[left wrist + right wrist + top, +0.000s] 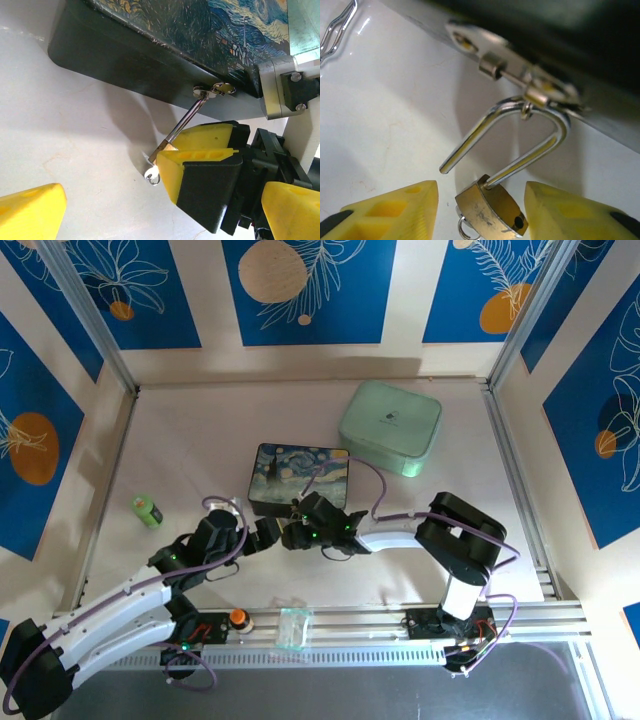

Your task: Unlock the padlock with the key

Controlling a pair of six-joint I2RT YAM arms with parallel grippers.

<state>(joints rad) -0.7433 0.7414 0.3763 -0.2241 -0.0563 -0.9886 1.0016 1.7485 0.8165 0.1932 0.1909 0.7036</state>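
Observation:
The brass padlock (492,212) hangs by its silver shackle (535,150) from the clasp (527,95) of the dark painted box (300,475). One shackle leg is out of the body, its free end in the air. The key (151,173), pale with a small wire ring, sticks out of the padlock's base. My right gripper (480,200) is open, a yellow finger on each side of the brass body with gaps showing. My left gripper (162,215) stands wide open just to the left of the right gripper (197,150), holding nothing.
A mint-green case (390,425) sits behind the painted box at the back right. A small green object (147,510) lies at the left. An orange knob (238,618) and a clear bag (293,628) rest on the near rail. Both arms crowd the box's front edge.

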